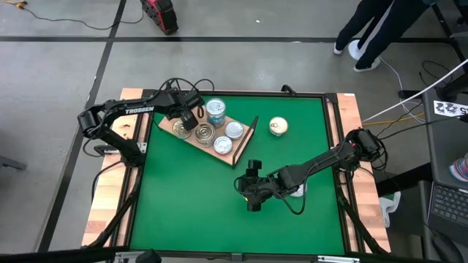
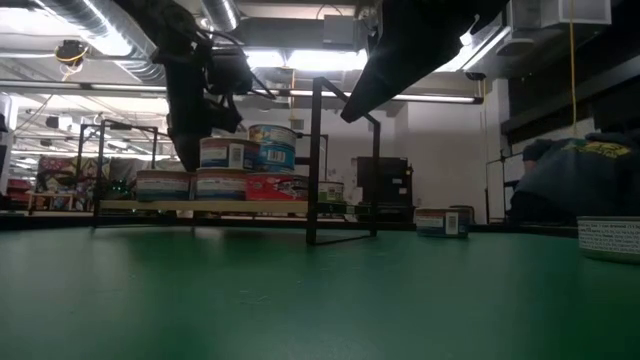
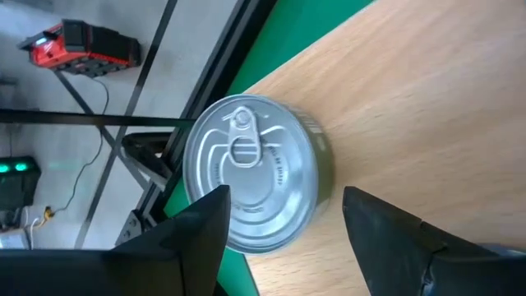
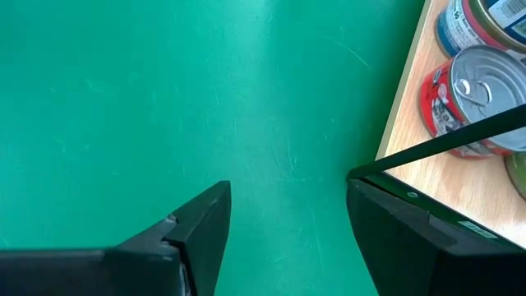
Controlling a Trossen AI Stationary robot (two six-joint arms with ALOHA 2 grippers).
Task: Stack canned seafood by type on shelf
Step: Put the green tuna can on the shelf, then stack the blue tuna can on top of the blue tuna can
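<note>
The shelf (image 1: 191, 141) is a light wooden board with a black wire frame end (image 1: 252, 130), lying on the green mat. Several tins of canned seafood stand on it, one blue-labelled tin (image 1: 216, 111) stacked on others. My left gripper (image 1: 189, 120) hangs open over the silver tin (image 3: 251, 173) at the board's left corner, one finger (image 3: 197, 226) on either side of it. My right gripper (image 1: 252, 193) is open above the bare mat, near the shelf's frame end. One loose tin (image 1: 278, 126) rests on the mat right of the shelf.
A white tin (image 1: 296, 191) sits on the mat beside my right arm. In the right wrist view a red-labelled tin (image 4: 460, 90) stands on the board behind the black wire (image 4: 444, 144). A person (image 1: 380, 29) stands beyond the far right corner. Bare mat (image 1: 190, 204) fills the near half.
</note>
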